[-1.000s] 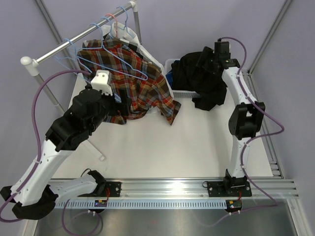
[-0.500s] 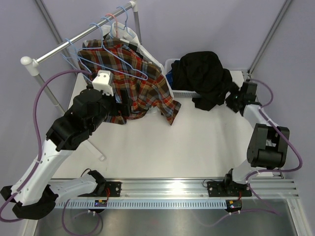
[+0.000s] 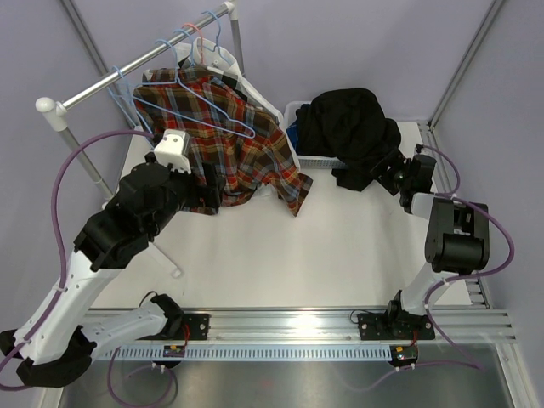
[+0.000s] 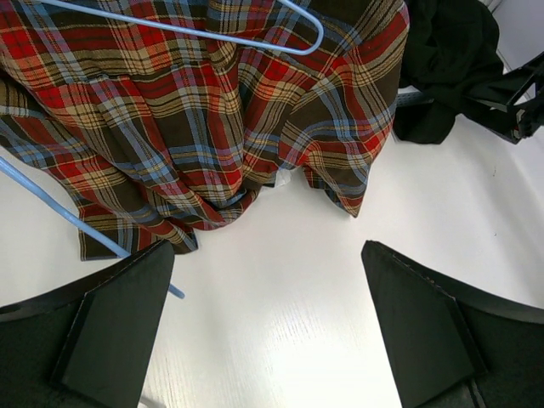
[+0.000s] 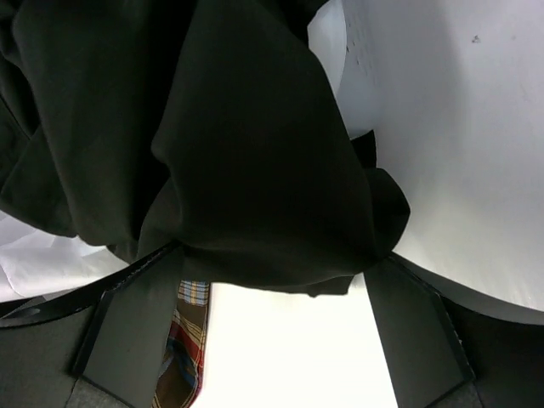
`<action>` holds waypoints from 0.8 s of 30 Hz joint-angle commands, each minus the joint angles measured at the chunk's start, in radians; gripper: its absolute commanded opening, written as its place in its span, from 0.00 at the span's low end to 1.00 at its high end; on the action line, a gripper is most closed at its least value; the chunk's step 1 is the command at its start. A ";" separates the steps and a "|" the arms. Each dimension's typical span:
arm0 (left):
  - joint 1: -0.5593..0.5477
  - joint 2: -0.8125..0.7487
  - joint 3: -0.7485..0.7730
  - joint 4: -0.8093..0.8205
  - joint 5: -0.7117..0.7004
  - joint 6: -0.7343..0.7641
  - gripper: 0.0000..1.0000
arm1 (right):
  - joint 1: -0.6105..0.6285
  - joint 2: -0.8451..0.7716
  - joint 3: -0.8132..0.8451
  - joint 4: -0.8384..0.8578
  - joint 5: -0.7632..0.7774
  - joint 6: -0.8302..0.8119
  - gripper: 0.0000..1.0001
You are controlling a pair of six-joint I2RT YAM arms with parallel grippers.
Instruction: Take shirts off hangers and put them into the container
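The red-orange plaid shirt (image 3: 246, 149) hangs from the rail down onto the table, with a light blue hanger (image 3: 223, 106) lying on it. My left gripper (image 3: 212, 183) is open at the shirt's lower edge. In the left wrist view the plaid shirt (image 4: 212, 110) and hanger wire (image 4: 170, 30) lie ahead of the left gripper (image 4: 268, 327), with bare table between its jaws. The black shirt (image 3: 348, 127) is heaped over the container (image 3: 314, 160), one part spilling onto the table. My right gripper (image 3: 387, 167) is open beside that part. The black shirt's hem (image 5: 255, 187) hangs at the tips of the right gripper (image 5: 272, 340).
A metal rail (image 3: 127, 72) with white caps crosses the back left and carries several more hangers (image 3: 183, 42). Something white (image 3: 228, 66) hangs behind the plaid shirt. A blue cloth (image 3: 293, 136) shows inside the container. Frame posts stand at the table's corners.
The right arm has swung down from above the container to table height, right of the black shirt, which stays draped over the container. The left arm has shifted slightly.
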 commanded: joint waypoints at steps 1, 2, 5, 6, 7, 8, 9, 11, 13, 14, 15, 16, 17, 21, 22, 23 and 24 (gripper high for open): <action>0.002 -0.028 -0.012 0.044 -0.020 0.010 0.99 | -0.004 0.033 0.038 0.125 -0.043 0.010 0.95; 0.002 -0.030 -0.015 0.044 -0.021 0.010 0.99 | -0.004 0.043 0.045 0.127 -0.043 0.005 0.94; 0.002 -0.034 -0.020 0.044 -0.029 0.010 0.99 | -0.004 0.064 0.071 0.118 -0.051 -0.007 0.89; 0.002 -0.034 -0.020 0.044 -0.030 0.010 0.99 | -0.004 0.070 0.083 0.113 -0.056 -0.012 0.84; 0.002 -0.034 -0.019 0.044 -0.035 0.011 0.99 | -0.004 0.076 0.086 0.113 -0.056 -0.018 0.81; 0.002 -0.034 -0.019 0.044 -0.037 0.011 0.99 | -0.004 0.078 0.086 0.113 -0.053 -0.024 0.77; 0.002 -0.033 -0.019 0.044 -0.038 0.013 0.99 | -0.004 0.081 0.091 0.114 -0.054 -0.030 0.72; 0.002 -0.031 -0.017 0.044 -0.041 0.016 0.99 | -0.004 0.086 0.097 0.113 -0.062 -0.042 0.56; 0.002 -0.028 -0.016 0.044 -0.046 0.019 0.99 | -0.004 0.081 0.101 0.110 -0.069 -0.050 0.32; 0.002 -0.025 -0.016 0.044 -0.046 0.020 0.99 | -0.004 0.077 0.101 0.107 -0.069 -0.056 0.23; 0.002 -0.024 -0.016 0.044 -0.046 0.022 0.99 | -0.004 0.070 0.100 0.098 -0.069 -0.062 0.15; 0.002 -0.022 -0.014 0.044 -0.046 0.022 0.99 | -0.004 0.054 0.098 0.090 -0.069 -0.070 0.03; 0.002 -0.016 -0.012 0.044 -0.044 0.023 0.99 | -0.004 0.040 0.098 0.076 -0.071 -0.075 0.00; 0.002 -0.007 -0.008 0.044 -0.041 0.026 0.99 | 0.002 -0.051 0.113 -0.072 -0.042 -0.099 0.00; 0.002 -0.004 -0.006 0.044 -0.043 0.026 0.99 | 0.008 -0.087 0.130 -0.112 -0.036 -0.108 0.00; 0.002 -0.002 -0.005 0.044 -0.043 0.029 0.99 | 0.023 -0.104 0.155 -0.149 -0.033 -0.133 0.00; 0.002 0.002 -0.003 0.044 -0.044 0.034 0.99 | 0.033 -0.117 0.217 -0.225 -0.022 -0.143 0.00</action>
